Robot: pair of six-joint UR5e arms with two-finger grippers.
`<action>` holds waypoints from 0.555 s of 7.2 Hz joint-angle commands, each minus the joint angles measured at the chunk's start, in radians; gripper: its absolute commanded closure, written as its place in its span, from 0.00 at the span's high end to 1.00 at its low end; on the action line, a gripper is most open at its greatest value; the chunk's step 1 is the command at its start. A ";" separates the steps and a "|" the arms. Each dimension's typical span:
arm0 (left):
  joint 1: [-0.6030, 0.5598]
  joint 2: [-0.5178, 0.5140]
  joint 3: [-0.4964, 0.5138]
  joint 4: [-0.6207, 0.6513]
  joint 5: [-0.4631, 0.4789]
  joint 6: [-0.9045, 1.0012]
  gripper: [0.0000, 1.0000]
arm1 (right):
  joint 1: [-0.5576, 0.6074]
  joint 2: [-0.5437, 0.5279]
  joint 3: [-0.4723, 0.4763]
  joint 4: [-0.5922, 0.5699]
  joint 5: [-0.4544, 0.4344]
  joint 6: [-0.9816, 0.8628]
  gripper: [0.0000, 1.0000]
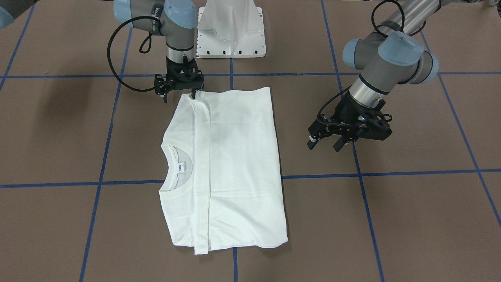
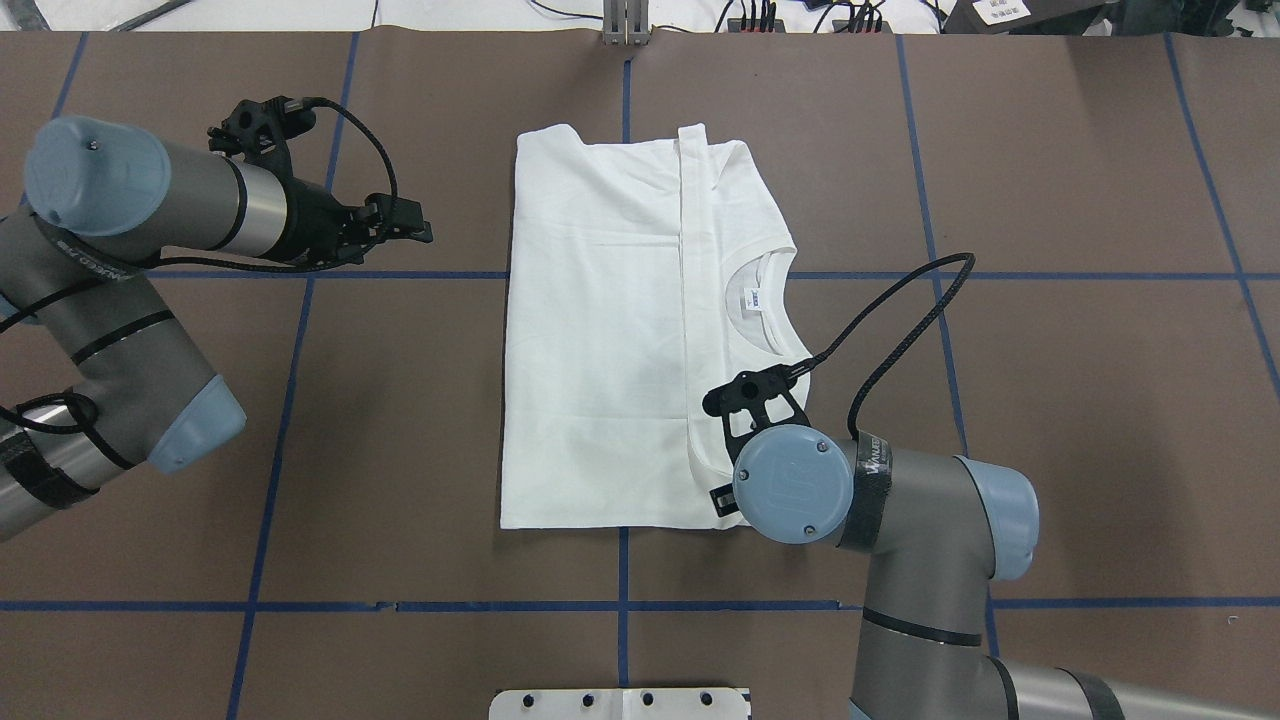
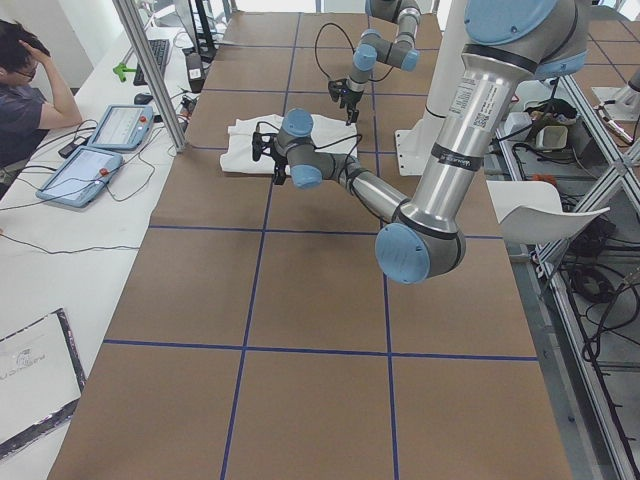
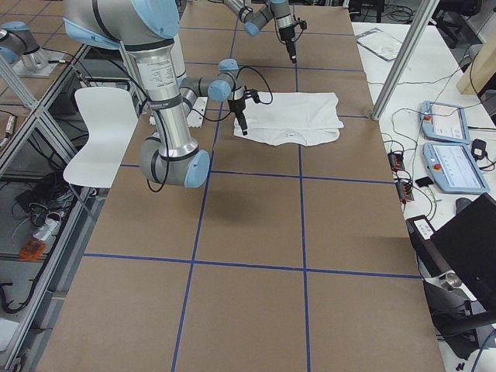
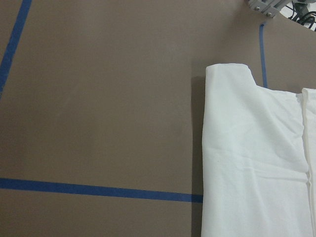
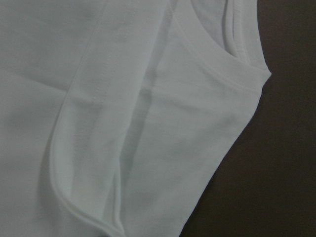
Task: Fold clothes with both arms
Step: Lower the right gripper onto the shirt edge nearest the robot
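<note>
The white long-sleeved T-shirt lies folded into a rectangle on the brown table, plain side up, with the ribbed collar and neck tag showing. Dark text is visible on the tag. My right gripper is open over the shirt's corner nearest the robot base, one fingertip touching the cloth. In the overhead view it is mostly hidden under its wrist. My left gripper is open and empty, above bare table beside the shirt's folded edge. It also shows in the overhead view. The left wrist view shows the shirt's edge.
Blue tape lines grid the table. The white pedestal base stands behind the shirt. A seated operator and tablets are on a side table. A white curved panel is part of the robot's stand.
</note>
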State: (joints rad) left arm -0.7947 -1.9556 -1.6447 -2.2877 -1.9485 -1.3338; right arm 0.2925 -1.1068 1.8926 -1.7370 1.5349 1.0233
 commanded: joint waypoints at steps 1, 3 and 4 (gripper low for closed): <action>0.000 0.000 0.000 0.001 0.000 0.001 1.00 | -0.004 0.015 -0.007 0.039 -0.001 0.000 1.00; 0.000 0.000 -0.001 0.001 -0.001 0.001 1.00 | -0.004 0.016 -0.010 0.060 -0.001 0.000 1.00; 0.000 0.000 -0.001 0.001 -0.001 -0.001 1.00 | -0.004 0.018 -0.010 0.060 -0.001 0.001 1.00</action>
State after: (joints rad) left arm -0.7946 -1.9558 -1.6458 -2.2871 -1.9495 -1.3333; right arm 0.2885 -1.0911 1.8830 -1.6811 1.5340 1.0235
